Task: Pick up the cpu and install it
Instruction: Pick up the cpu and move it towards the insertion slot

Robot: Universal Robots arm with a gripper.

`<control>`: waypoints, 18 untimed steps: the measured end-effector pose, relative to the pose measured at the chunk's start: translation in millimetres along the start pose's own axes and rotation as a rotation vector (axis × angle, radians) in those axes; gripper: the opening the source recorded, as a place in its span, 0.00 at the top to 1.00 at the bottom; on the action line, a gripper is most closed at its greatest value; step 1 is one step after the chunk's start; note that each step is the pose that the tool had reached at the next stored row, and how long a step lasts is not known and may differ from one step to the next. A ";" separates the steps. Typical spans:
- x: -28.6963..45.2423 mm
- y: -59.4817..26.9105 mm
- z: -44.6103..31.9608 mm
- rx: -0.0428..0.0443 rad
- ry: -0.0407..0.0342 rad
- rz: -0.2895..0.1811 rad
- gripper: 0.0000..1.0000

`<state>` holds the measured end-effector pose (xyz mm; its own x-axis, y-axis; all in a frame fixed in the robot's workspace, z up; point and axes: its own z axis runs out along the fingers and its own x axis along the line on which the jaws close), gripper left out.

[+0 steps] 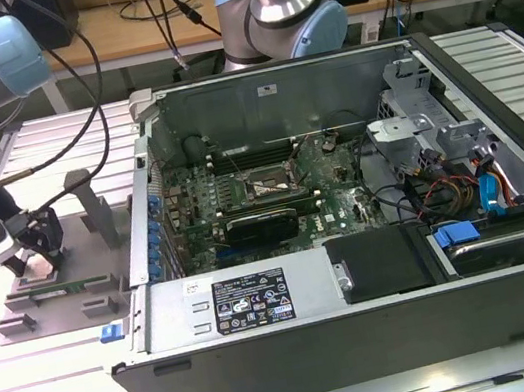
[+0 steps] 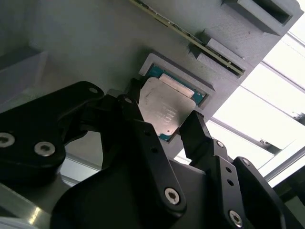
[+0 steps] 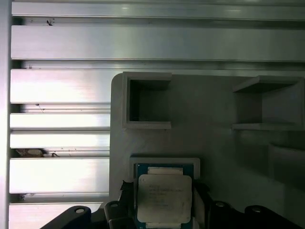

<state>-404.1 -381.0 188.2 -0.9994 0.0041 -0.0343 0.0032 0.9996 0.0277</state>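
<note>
The cpu [image 2: 167, 107] [image 3: 164, 202] is a small square chip with a pale silver top and a green rim. It lies in a shallow square recess of the grey plastic tray [image 1: 58, 305] [image 2: 86, 43] [image 3: 209, 100]. My gripper [image 1: 34, 258] [image 2: 164, 119] [image 3: 164, 193] is down over that recess at the exterior view's left. Its black fingers [image 2: 136, 114] stand part open at two opposite edges of the chip, not yet shut on it. The dark metal-framed socket [image 1: 265, 183] sits on the motherboard inside the open computer case [image 1: 358, 280].
Upright grey blocks [image 1: 90, 201] rise from the tray just beside the gripper. A long green strip [image 1: 70, 287] lies in a slot of the tray. The case wall [image 1: 144, 217] stands between tray and motherboard. Ribbed aluminium tabletop [image 3: 57, 90] surrounds the tray. A second arm's base [image 1: 285, 9] stands behind the case.
</note>
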 end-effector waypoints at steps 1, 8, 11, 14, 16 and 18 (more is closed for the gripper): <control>0.0 0.0 0.0 0.0000 0.0000 0.000 0.40; 0.0 0.0 -0.1 0.0002 0.0001 0.000 0.40; 0.0 0.0 -0.1 0.0002 0.0000 0.000 0.46; 0.0 0.0 -0.7 0.0003 0.0001 0.000 0.46; -0.5 0.4 -13.6 0.0003 0.0000 0.000 0.46; -0.9 0.8 -27.5 0.0003 -0.0001 0.001 0.46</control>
<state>-404.1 -381.0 215.6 -0.9994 0.0051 -0.0344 0.0042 0.9996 0.0274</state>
